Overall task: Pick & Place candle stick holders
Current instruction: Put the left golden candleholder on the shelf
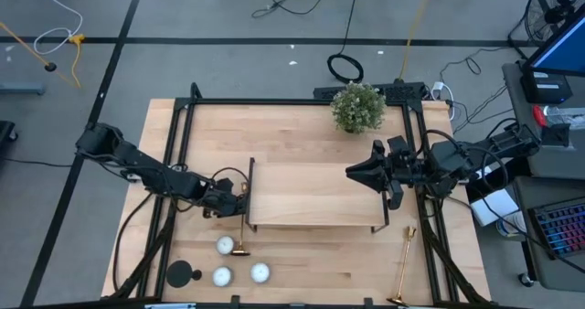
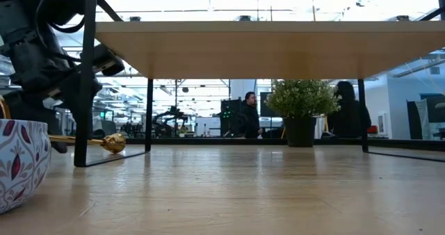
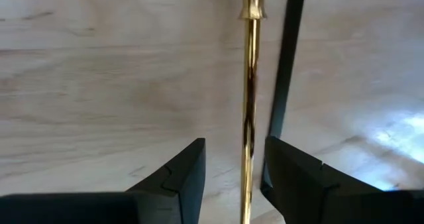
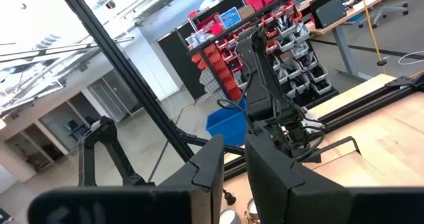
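Wooden table (image 1: 302,254), gold candlestick (image 1: 243,227) beside stand leg (image 1: 249,195) (bare boards alongside)

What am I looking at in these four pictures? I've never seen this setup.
Two dark robot arms work at a wooden table. One picture looks straight down, one sits at tabletop height, and two ride on the wrists. The left gripper has its fingers on either side of a gold candlestick lying beside the wooden stand, not visibly clamped. The right gripper waits above the stand, holding nothing. Another gold candlestick, a black holder, three white candles and a plant also sit there.
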You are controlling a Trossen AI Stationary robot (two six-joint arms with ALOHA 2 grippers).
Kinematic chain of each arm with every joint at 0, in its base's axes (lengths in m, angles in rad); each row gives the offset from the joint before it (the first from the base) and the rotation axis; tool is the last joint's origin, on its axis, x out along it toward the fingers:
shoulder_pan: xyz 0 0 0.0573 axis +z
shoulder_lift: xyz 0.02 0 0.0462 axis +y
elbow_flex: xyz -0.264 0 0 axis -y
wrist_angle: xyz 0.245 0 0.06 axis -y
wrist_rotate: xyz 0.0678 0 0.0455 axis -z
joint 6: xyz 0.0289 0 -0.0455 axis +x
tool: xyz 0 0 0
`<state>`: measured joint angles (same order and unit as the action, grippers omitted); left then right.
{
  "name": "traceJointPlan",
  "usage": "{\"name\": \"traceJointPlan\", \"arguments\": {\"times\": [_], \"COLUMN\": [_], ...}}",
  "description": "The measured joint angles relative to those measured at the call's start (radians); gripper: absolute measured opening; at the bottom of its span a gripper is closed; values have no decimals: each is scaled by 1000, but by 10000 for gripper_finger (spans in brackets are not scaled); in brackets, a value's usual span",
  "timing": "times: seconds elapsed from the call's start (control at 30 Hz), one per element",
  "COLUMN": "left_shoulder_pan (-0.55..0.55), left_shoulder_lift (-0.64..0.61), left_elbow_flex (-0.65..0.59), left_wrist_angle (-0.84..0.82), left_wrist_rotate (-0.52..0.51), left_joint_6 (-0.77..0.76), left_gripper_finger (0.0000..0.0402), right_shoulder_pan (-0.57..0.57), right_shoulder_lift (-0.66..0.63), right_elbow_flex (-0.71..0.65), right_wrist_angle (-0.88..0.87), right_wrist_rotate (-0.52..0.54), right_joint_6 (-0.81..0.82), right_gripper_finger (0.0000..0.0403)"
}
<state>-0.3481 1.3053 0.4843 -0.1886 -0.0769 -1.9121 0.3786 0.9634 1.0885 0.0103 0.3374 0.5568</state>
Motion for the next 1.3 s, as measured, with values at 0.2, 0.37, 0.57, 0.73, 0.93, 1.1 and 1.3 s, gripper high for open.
{"name": "traceJointPlan", "arguments": {"times": [0.2,0.37,0.57,0.73,0.93,1.1,1.3], "left_shoulder_pan": [0,0,0,-4,-7,-8,-8], "left_shoulder_lift": [0,0,0,0,0,0,-24], "left_elbow_flex": [0,0,1,1,1,2,2], "left_wrist_angle": [-20,-23,-24,-24,-23,-24,-17], "left_wrist_rotate": [9,25,33,35,35,35,60], "left_joint_6": [-11,-16,-19,-9,-8,-12,-27], "left_gripper_finger": [159,158,147,95,31,16,14], "right_shoulder_pan": [0,0,1,1,1,1,1], "right_shoulder_lift": [0,0,0,0,0,0,0], "right_elbow_flex": [0,0,0,0,0,0,0], "right_wrist_angle": [-1,-1,-1,-1,-1,-1,-3], "right_wrist_rotate": [0,0,0,0,0,0,-2], "right_joint_6": [7,7,8,8,8,8,8], "right_gripper_finger": [62,62,62,62,62,62,61]}}
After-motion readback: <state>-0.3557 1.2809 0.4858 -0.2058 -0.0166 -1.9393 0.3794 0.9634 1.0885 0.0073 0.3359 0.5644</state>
